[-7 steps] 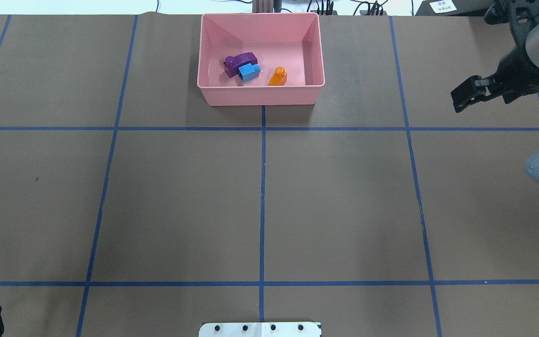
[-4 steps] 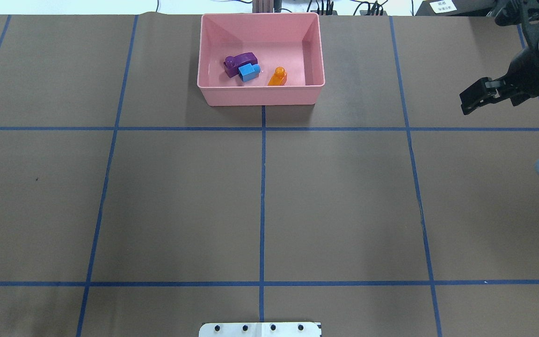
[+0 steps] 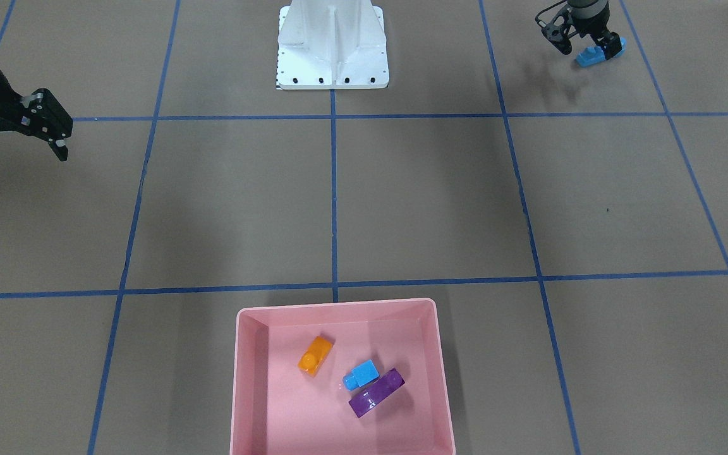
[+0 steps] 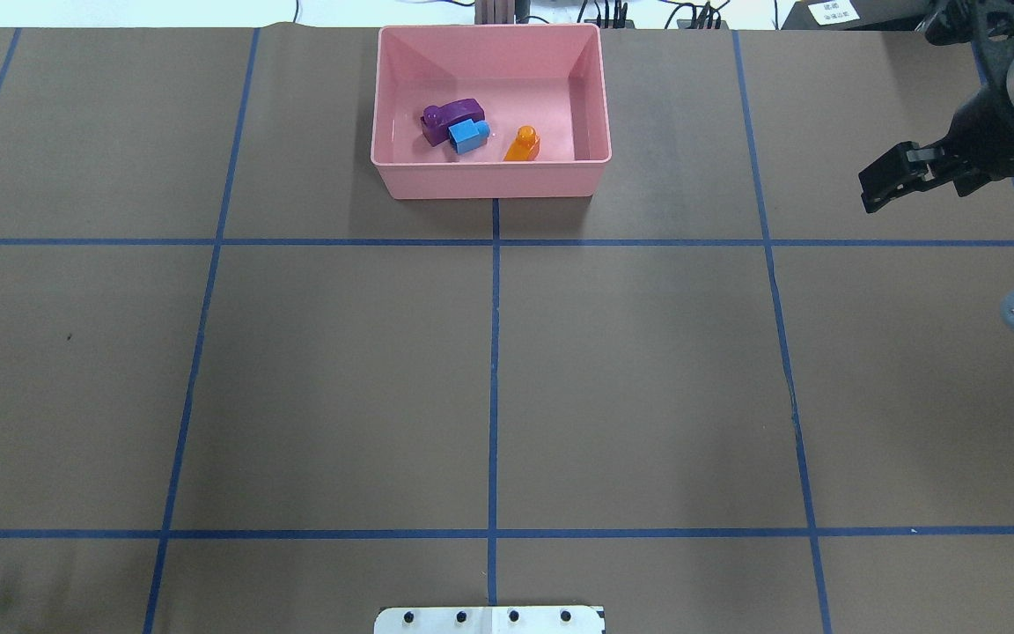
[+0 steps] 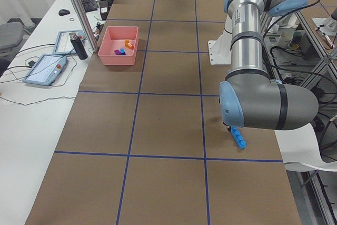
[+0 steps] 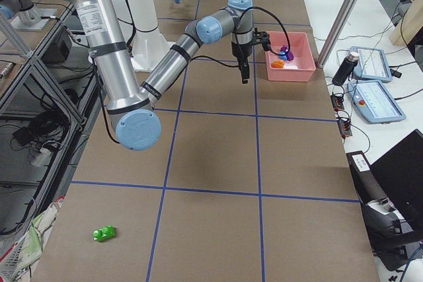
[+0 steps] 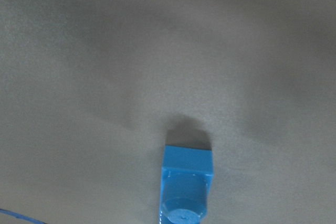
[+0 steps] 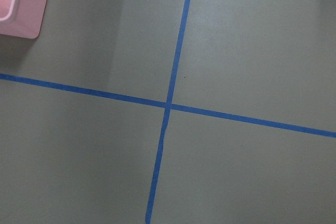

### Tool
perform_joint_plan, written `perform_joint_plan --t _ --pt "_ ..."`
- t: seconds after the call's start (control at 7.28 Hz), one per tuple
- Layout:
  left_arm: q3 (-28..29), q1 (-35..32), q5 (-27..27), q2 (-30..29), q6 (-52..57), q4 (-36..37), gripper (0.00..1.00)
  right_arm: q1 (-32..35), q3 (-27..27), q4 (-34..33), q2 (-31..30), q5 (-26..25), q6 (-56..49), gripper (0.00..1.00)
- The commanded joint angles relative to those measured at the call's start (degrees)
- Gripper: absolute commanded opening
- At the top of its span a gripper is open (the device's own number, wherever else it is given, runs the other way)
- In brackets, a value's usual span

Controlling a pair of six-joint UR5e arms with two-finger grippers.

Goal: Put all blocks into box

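Observation:
The pink box [image 4: 489, 182] stands at the table's far middle and holds the purple brick [image 4: 445, 114], the small light-blue brick [image 4: 469, 136] and the orange brick [image 4: 522, 145]. The long blue brick [image 3: 596, 55] lies on the table near the robot's left side. My left gripper [image 3: 585, 49] is low over it with its fingers spread; the left wrist view shows the brick [image 7: 185, 187] straight below. The green brick [image 6: 104, 233] lies alone at the table's right end. My right gripper [image 4: 884, 183] hangs open and empty to the right of the box.
The white pedestal base [image 3: 332, 57] stands at the robot's side of the table. Tablets and a dark bottle [image 5: 79, 46] sit on the white bench beyond the box. The right wrist view shows blue tape lines and a corner of the box [image 8: 18, 3].
My left gripper has slid almost wholly out of the overhead view's bottom left corner. My right gripper has hardly moved. The bricks in the box have not moved.

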Motion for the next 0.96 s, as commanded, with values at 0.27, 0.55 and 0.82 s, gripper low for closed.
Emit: perform_joint_plan --t 0.27,0.55,0.82 --pt "3.0 1.0 0.0 -2.6 0.1 -0.1 0.6 0.0 0.0 0.0 0.1 0.5 0.3 1.0" --pt "1.5 0.4 -0.1 -2.4 0.3 -0.1 0.0 0.0 0.1 0.0 0.3 0.5 0.5 1.0" --pt "-0.3 -1.1 0.0 -2.0 -0.3 0.0 0.0 0.0 0.1 0.0 0.3 0.4 0.5 1.0"
